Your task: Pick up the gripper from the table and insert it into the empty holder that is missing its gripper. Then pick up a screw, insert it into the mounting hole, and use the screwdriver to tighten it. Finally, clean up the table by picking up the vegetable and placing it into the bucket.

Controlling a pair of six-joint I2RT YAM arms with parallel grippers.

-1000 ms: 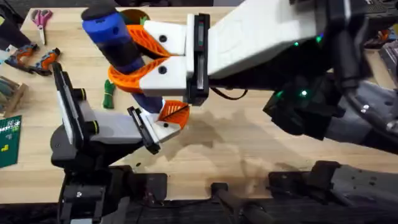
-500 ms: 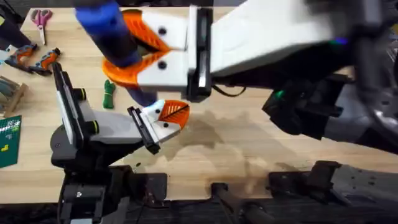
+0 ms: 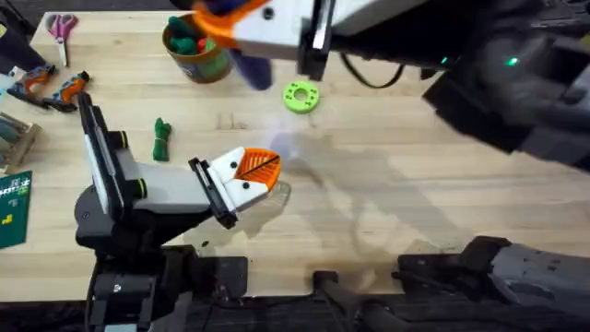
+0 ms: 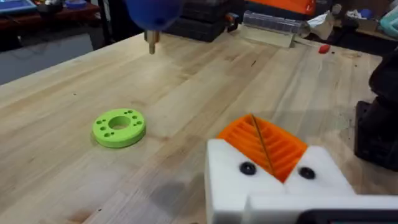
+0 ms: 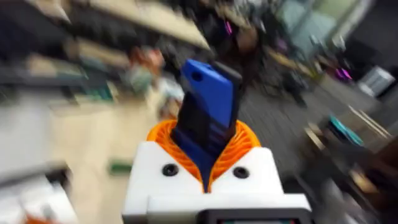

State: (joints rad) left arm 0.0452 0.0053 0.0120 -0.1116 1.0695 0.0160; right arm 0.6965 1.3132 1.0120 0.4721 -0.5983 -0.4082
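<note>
Holding screwdriver (image 5: pixel 208 109) | right gripper (image 5: pixel 208 163) | above table

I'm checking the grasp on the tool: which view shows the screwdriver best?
The right wrist view: the screwdriver stands upright, clamped in the right gripper. Overhead shows a blurred blue patch under the arm. The left wrist view shows its blue end and metal tip above the table.

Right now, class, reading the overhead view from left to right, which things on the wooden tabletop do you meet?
Pink-handled scissors → dark green vegetable → bucket → left claw → lime-green ring.
</note>
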